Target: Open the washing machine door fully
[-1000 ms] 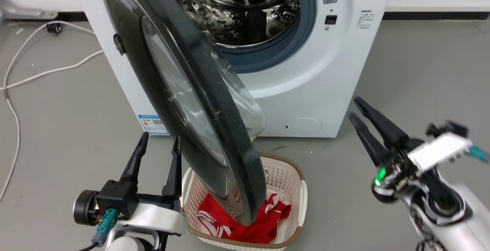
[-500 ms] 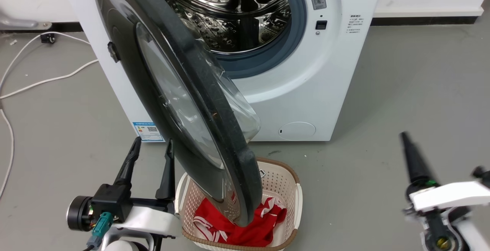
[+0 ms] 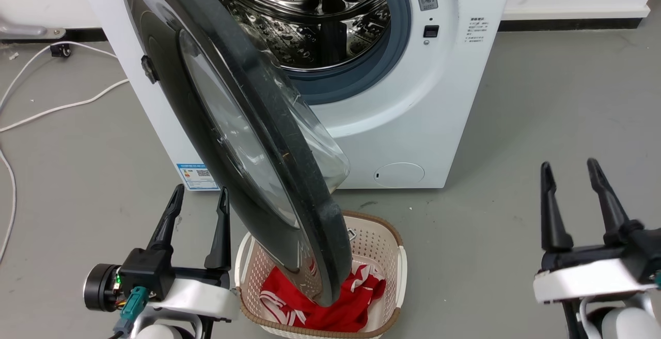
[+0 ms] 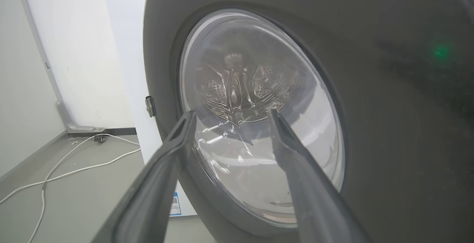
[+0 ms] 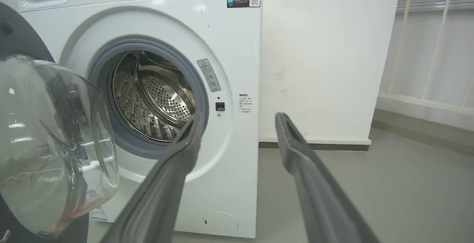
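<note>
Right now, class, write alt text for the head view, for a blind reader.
The round black washing machine door stands partly open, hinged left on the white washing machine, baring the steel drum. A beige basket of red cloth sits at its lower edge. The left gripper and right gripper are open and empty at the lower corners.

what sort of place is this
Likely a laundry corner in a bare utility or test room: a white front-loading washing machine, its round black glass-windowed door open, a beige perforated plastic basket of red cloth, and a plain grey floor.
</note>
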### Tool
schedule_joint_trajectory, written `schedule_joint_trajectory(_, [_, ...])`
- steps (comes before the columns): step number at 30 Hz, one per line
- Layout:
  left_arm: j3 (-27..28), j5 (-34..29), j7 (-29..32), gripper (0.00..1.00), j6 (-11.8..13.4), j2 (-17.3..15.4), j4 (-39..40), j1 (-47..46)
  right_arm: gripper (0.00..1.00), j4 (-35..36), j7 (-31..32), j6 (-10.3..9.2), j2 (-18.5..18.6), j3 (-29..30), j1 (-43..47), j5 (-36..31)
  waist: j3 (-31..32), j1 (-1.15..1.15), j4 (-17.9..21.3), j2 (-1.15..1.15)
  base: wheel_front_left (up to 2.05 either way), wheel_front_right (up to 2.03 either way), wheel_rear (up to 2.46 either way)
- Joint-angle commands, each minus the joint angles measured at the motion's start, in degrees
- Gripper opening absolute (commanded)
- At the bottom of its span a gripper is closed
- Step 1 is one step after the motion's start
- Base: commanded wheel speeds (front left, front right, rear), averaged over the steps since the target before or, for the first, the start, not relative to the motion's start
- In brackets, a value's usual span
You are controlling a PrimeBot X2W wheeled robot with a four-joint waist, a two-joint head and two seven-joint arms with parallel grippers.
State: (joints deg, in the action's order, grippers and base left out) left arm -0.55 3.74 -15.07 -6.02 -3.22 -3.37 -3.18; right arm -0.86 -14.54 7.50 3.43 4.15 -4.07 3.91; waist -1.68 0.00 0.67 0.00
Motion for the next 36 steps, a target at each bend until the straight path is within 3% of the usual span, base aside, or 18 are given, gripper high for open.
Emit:
schedule_joint_trajectory(1, [0.1,-0.1,-0.1,1.0,0.0,-0.2,0.2,0.0,1.0,0.5,0.2,-0.03,-0.2,0.0,0.8,-0.4,0.0,0.0,0.0,0.0,0.0,0.0,0.0])
schedule_joint_trajectory(5, [0.2,-0.5,-0.1,1.0,-0.1,-0.4,0.1,0.1,1.0,3.0,1.4,-0.03,-0.6,-0.9,3.6,-5.2,0.1,0.0,-0.2,0.0,0.0,0.0,0.0])
schedule_joint_trajectory(29, [-0.5,-1.1,-0.1,1.0,-0.3,-0.3,-0.2,0.3,1.0,-1.1,0.9,-0.03,-0.7,-2.6,4.9,-0.1,0.5,0.0,0.1,0.0,0.0,0.0,0.0])
schedule_joint_trajectory(30, [-0.6,-1.1,-0.1,0.9,-0.4,-0.3,0.1,0.2,1.0,-1.2,0.9,-0.03,-0.7,-2.6,4.9,-0.1,0.5,0.0,0.1,0.0,0.0,0.0,0.0])
schedule_joint_trajectory(31, [-0.6,-1.1,-0.1,0.64,-0.4,-0.3,0.3,0.2,1.0,-1.3,0.8,-0.03,-0.7,-2.6,4.9,0.0,0.5,0.0,0.1,0.0,0.0,0.0,0.0])
schedule_joint_trajectory(32, [-0.7,-1.1,-0.1,0.0,-0.4,-0.3,0.4,0.3,1.0,-1.3,0.9,-0.03,-0.7,-2.7,4.8,0.1,0.5,0.0,0.1,0.0,0.0,0.0,0.0])
schedule_joint_trajectory(36, [-0.5,-1.1,-0.1,0.0,-0.3,-0.4,1.4,-0.3,1.0,-1.6,0.9,-0.03,-0.7,-2.8,4.5,0.2,0.4,0.0,0.1,0.0,0.0,0.0,0.0])
